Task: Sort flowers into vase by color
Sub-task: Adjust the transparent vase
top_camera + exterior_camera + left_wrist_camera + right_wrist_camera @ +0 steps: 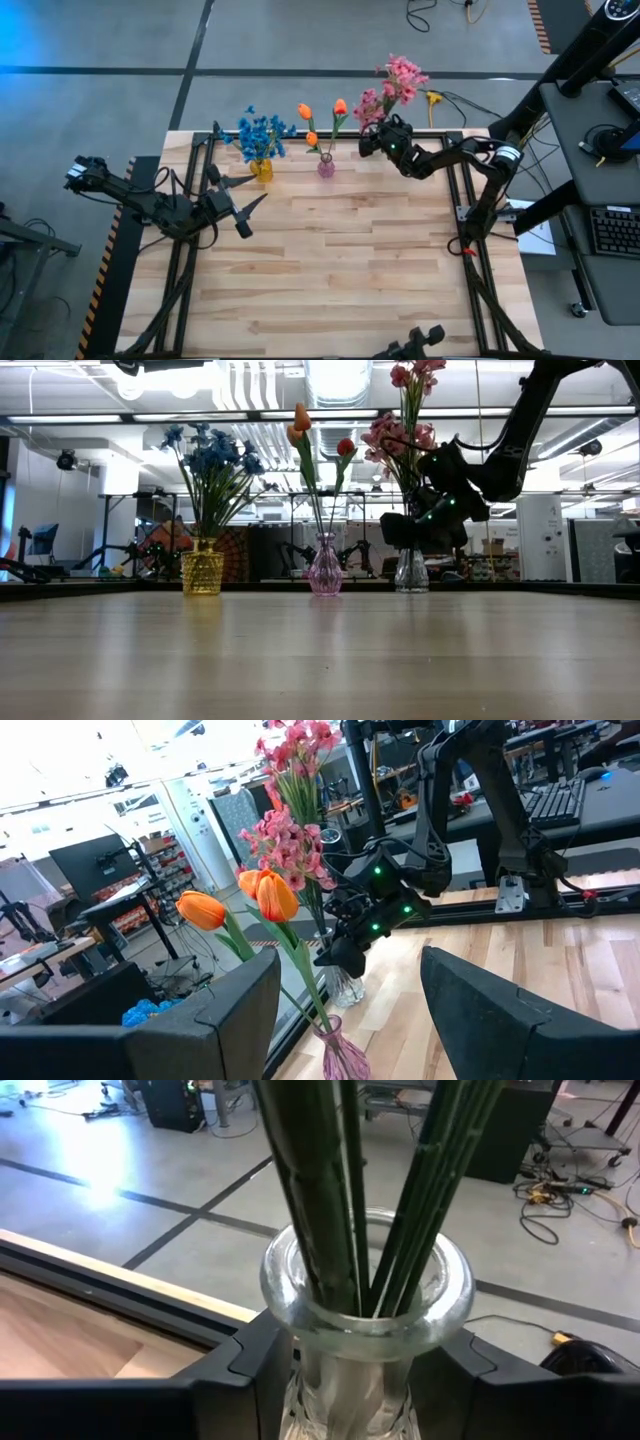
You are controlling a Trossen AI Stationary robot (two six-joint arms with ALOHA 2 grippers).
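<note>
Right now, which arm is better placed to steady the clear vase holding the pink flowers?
The right. Its right gripper is closed on the clear vase with the pink flowers, one finger on each side of the glass. The left gripper is open and far off, nearer the yellow vase.

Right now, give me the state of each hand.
Left hand: open, holding nothing, over the table near the yellow vase.
Right hand: closed, fingers either side of the clear vase with the pink flowers, gripping it.
</note>
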